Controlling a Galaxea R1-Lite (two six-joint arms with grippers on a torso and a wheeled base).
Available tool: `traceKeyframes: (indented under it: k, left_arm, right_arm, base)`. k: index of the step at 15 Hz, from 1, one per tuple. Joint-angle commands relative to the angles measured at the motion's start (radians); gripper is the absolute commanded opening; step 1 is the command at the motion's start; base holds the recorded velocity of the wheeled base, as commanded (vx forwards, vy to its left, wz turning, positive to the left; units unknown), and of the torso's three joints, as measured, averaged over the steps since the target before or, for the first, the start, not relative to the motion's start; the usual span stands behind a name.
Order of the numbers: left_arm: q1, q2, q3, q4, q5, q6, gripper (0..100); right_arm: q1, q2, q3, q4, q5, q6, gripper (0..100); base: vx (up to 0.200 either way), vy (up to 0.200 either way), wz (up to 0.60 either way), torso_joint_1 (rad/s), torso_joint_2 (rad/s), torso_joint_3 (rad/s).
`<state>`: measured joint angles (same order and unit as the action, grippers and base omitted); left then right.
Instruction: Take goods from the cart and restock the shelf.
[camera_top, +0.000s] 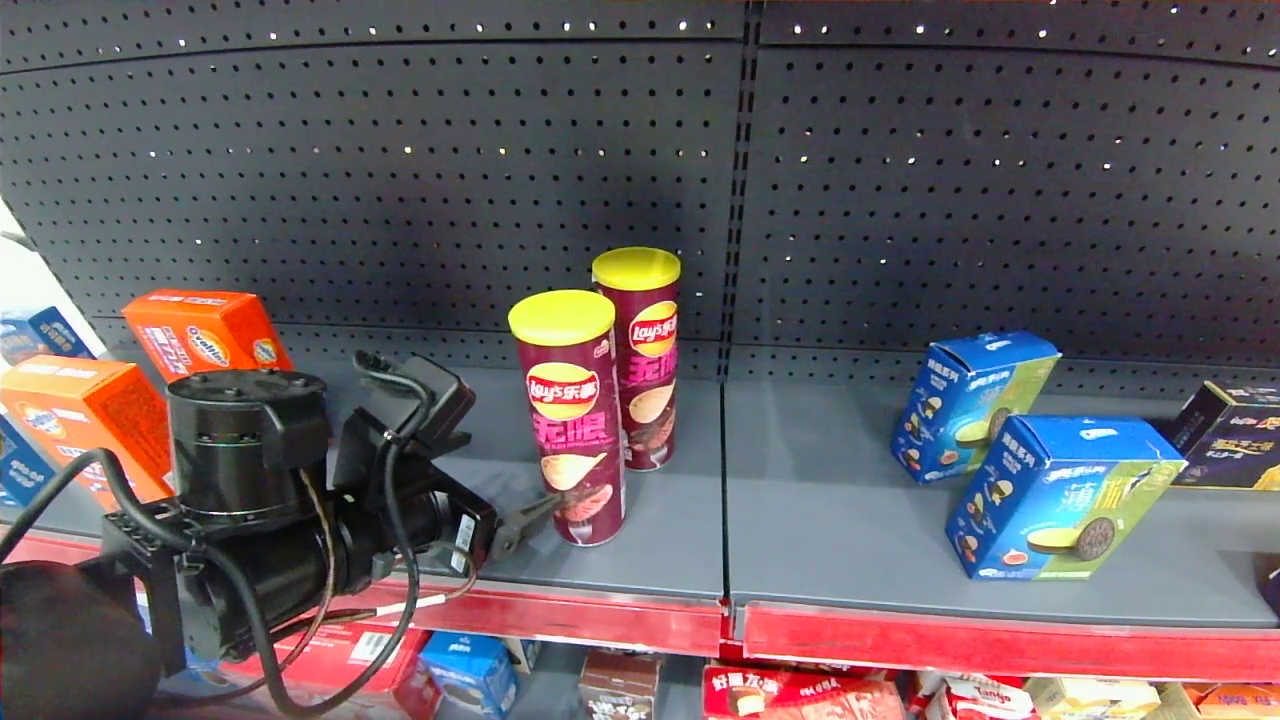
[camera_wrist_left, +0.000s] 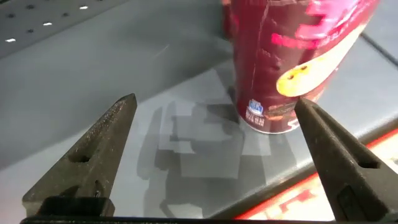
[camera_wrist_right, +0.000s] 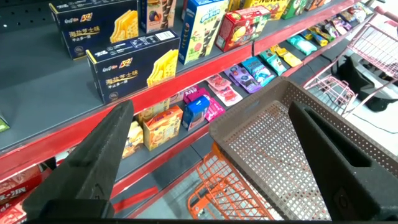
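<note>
Grey shelf (camera_top: 830, 500): front can (camera_top: 570, 430) maroon w/ yellow lid (camera_top: 561, 316).

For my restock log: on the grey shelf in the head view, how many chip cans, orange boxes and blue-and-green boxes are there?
Chip cans: 2
Orange boxes: 2
Blue-and-green boxes: 2
Total: 6

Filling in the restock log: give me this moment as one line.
left claw open, at front chip can base | can upright on shelf | right claw open, empty, near cart basket
</note>
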<state>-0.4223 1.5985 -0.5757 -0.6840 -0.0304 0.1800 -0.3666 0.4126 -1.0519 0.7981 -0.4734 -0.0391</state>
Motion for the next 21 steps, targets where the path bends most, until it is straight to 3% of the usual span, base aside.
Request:
traceKeyframes:
  k: [1, 7, 8, 10, 11, 13, 21]
  left_arm:
    - [0.005, 0.000, 0.005, -0.002, 0.000, 0.001, 100]
    - [0.013, -0.081, 0.085, 0.000, 0.001, -0.001, 100]
    - [0.063, -0.097, 0.099, 0.000, 0.001, 0.001, 100]
    - [0.111, -0.100, 0.097, 0.000, 0.001, 0.001, 100]
    - [0.134, -0.095, 0.086, 0.000, 0.001, 0.006, 100]
    - [0.171, -0.057, 0.059, 0.000, 0.000, 0.045, 100]
    - [0.175, 0.129, -0.107, -0.022, -0.011, 0.050, 100]
  right_arm:
    - [0.000, 0.002, 0.001, 0.001, -0.001, -0.001, 100]
    - [0.000, -0.008, 0.016, 0.000, -0.001, 0.001, 100]
    - [0.000, -0.008, 0.016, 0.000, 0.001, 0.001, 100]
    - [0.000, -0.008, 0.016, 0.000, 0.001, 0.001, 100]
    - [0.000, -0.008, 0.016, 0.000, 0.001, 0.001, 100]
    - [0.000, -0.008, 0.016, 0.000, 0.001, 0.001, 100]
    - [0.000, -0.006, 0.016, 0.000, -0.001, 0.001, 100]
  base:
    - [0.000, 0.000, 0.00, 0.000, 0.00, 0.000]
    - [0.000, 0.000, 0.00, 0.000, 0.00, 0.000]
    - [0.000, 0.000, 0.00, 0.000, 0.00, 0.000]
    - [0.000, 0.000, 0.00, 0.000, 0.00, 0.000]
    - [0.000, 0.000, 0.00, 0.000, 0.00, 0.000]
    - [0.000, 0.000, 0.00, 0.000, 0.00, 0.000]
    - [0.000, 0.000, 0.00, 0.000, 0.00, 0.000]
